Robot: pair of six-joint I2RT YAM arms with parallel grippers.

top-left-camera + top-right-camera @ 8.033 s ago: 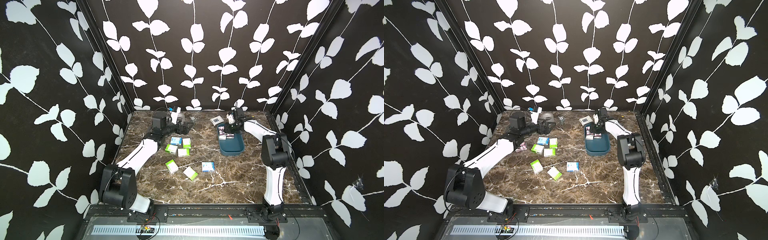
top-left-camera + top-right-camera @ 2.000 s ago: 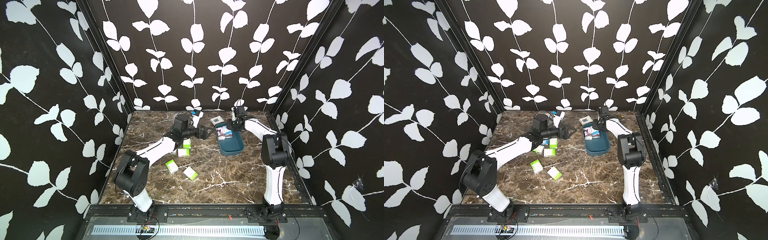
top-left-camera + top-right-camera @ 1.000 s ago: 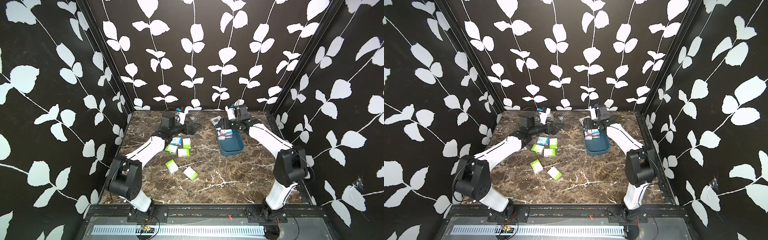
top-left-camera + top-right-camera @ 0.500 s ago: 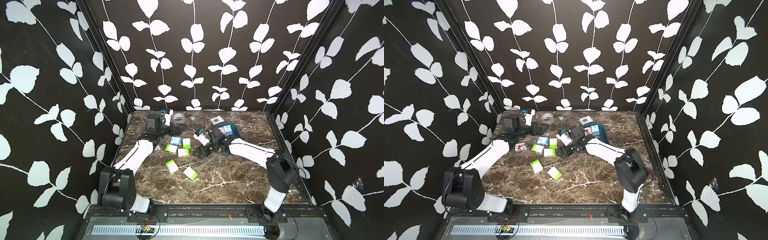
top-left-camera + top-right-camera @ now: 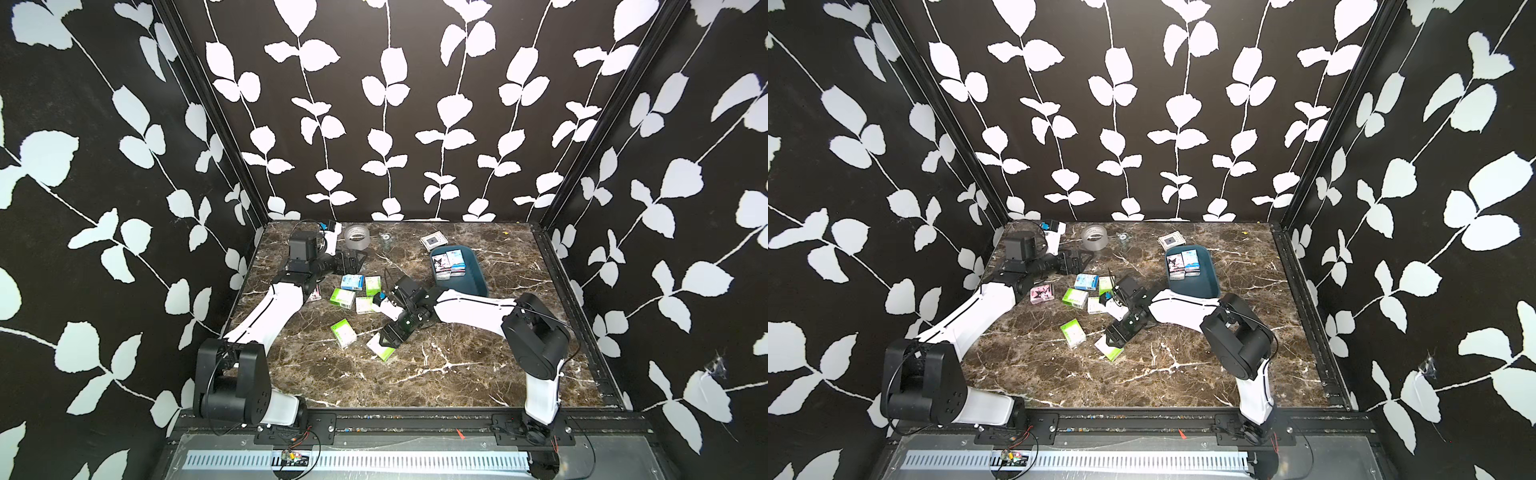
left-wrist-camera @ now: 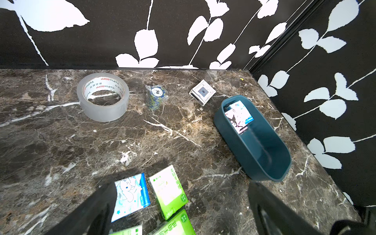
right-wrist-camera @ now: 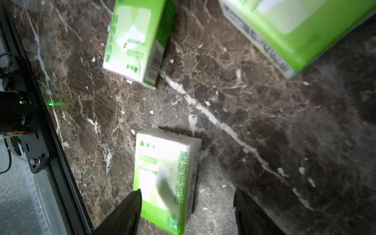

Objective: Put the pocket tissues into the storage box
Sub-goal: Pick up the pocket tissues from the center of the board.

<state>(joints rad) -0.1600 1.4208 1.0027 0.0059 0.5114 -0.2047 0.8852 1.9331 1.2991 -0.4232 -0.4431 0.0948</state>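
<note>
- The brown marble table [image 5: 457,374] is carrying everything.
- The left arm [image 5: 270,311] is reaching along the left side toward the far end. The left gripper [image 5: 353,262] is hanging with its jaws spread wide and nothing between them, just near of the tape roll.
- The right arm [image 5: 469,309] is stretching leftward across the middle. The right gripper [image 7: 187,193] is pointing down with its jaws spread over a green pocket-tissue pack [image 7: 164,173]. One finger is overlapping the pack's edge and the other is standing apart over bare marble, so nothing is being pinched.
- The teal storage box [image 5: 469,282] is sitting far right of centre. It is holding a cartoon-print pack [image 5: 441,262] and a blue-print pack [image 5: 457,262], side by side at its far end.
- A clear tape roll [image 5: 355,237] is lying flat at the far edge, left of centre.
- A cluster of loose packs is lying left of centre: a blue pack [image 5: 351,281], three green packs [image 5: 372,284] [image 5: 343,298] [image 5: 365,304], and a pink-backed cartoon pack [image 5: 1042,293] beside the left arm.
- A lone green pack [image 5: 343,332] is lying nearer, just left of the pack under the right gripper.
- A white packet with a grey square [image 5: 433,240] is lying just beyond the box's far end.
- A wrapped poker-chip stack [image 6: 155,96] is standing between the roll and that packet.
</note>
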